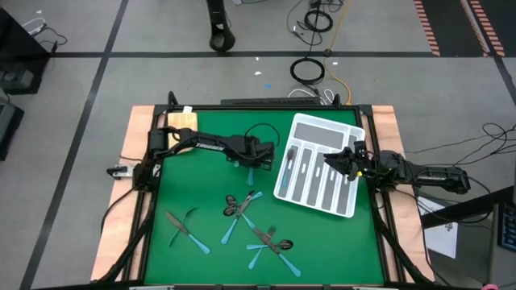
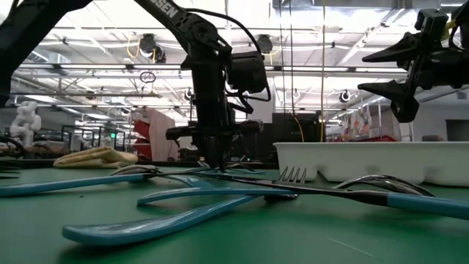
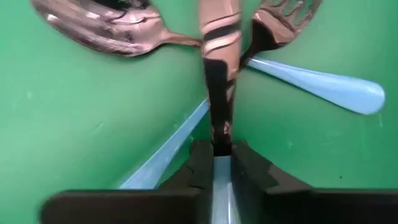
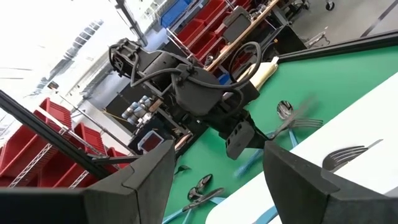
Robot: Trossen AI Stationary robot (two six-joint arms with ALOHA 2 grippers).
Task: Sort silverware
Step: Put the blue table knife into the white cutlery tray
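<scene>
My left gripper (image 1: 250,163) points down at the far middle of the green mat (image 1: 201,185) and is shut on a knife (image 3: 219,56) with a dark blade and a light-blue handle. A spoon (image 3: 106,28) and a fork (image 3: 283,22) lie close beside that blade. More silverware lies loose on the mat: a pair at the near left (image 1: 184,229), a cluster in the middle (image 1: 240,208) and another nearer the front (image 1: 272,242). My right gripper (image 1: 345,161) hangs open above the white tray (image 1: 322,129). My left gripper pinches the knife where the blade meets the handle (image 3: 222,144), between its two fingers (image 3: 200,167). The fingers come from above, pointing steeply down, and stand across the knife. The blade runs flat away from the fingers over the mat; I cannot tell whether it is lifted.
The white divided tray stands on the mat's right side, tilted to the mat's edges, with a fork (image 4: 348,155) lying in it. A tan folded cloth sits at the far left corner. Bare mat lies between the loose pieces and the left edge.
</scene>
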